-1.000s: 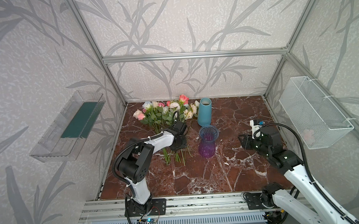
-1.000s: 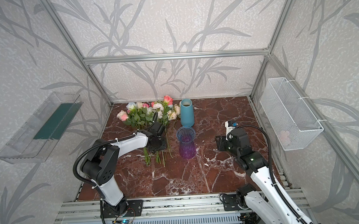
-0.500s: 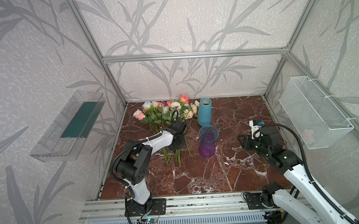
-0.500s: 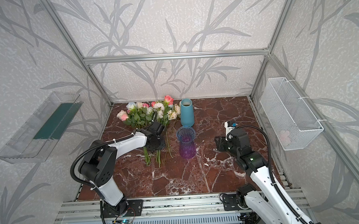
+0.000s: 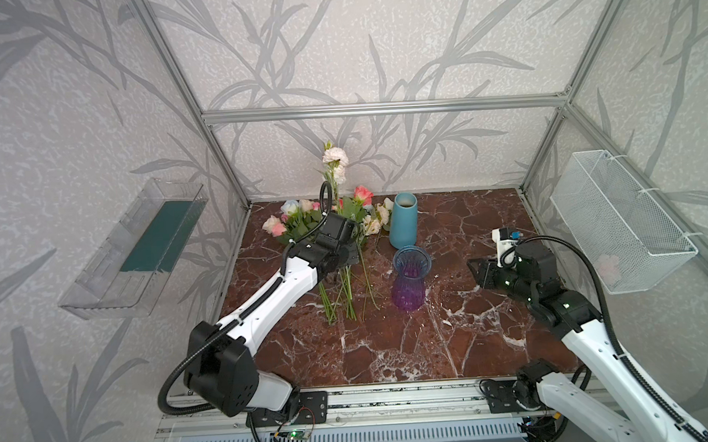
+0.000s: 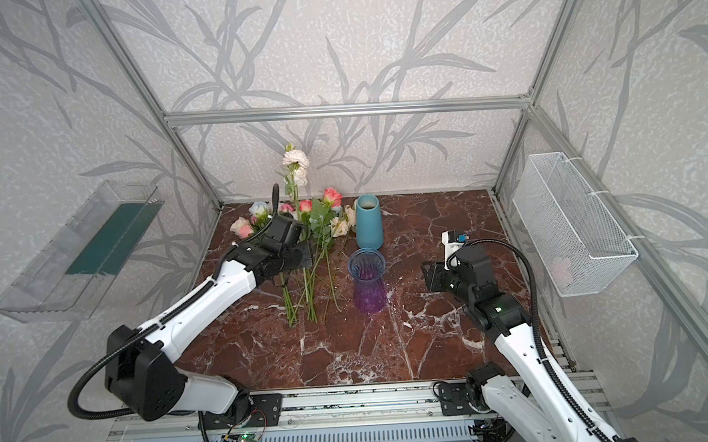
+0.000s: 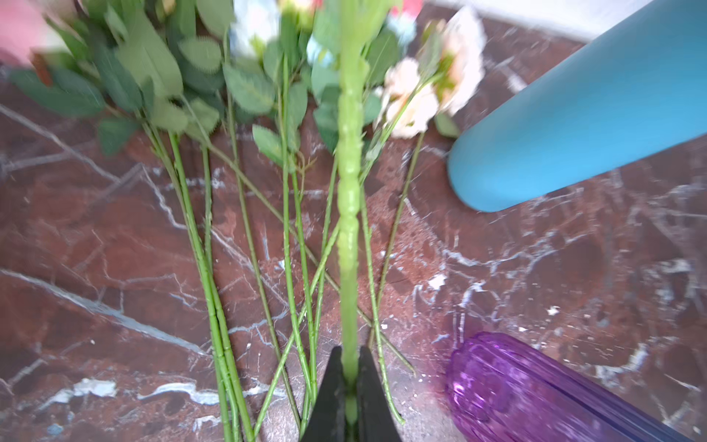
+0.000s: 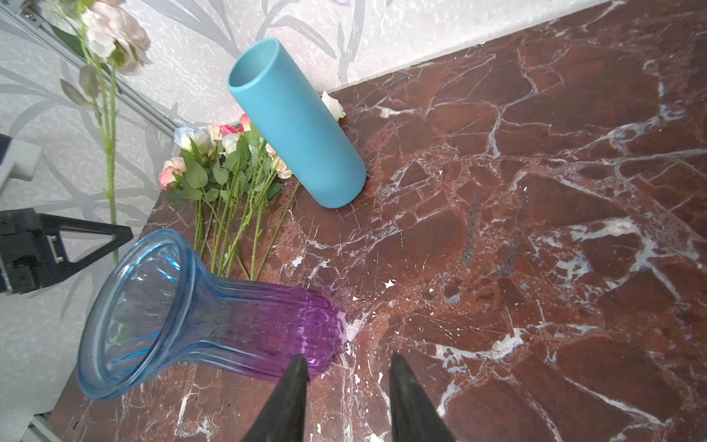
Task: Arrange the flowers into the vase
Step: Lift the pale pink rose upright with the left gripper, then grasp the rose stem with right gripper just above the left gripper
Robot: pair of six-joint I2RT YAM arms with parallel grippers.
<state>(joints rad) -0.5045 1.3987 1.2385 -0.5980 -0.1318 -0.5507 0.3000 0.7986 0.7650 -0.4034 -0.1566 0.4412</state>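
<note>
In both top views the flowers (image 5: 298, 225) lie heaped by the tabletop's (image 5: 454, 341) far left corner, one pale rose (image 6: 295, 158) held upright above them. Left wrist: the left gripper (image 7: 350, 352) pinches its stem. Right wrist: the right gripper (image 8: 348, 361), jaws apart and empty, sits near the purple vase (image 8: 229, 317).

The left gripper (image 7: 349, 377) is pinching a thick pale-green stem (image 7: 349, 199) between its closed black jaws. Beneath it, the other flowers (image 7: 248, 88) are lying fanned out on the red marble table (image 7: 95, 237). A blue vase (image 7: 574, 114) and a purple glass vase (image 7: 535, 394) are standing near them.
</note>
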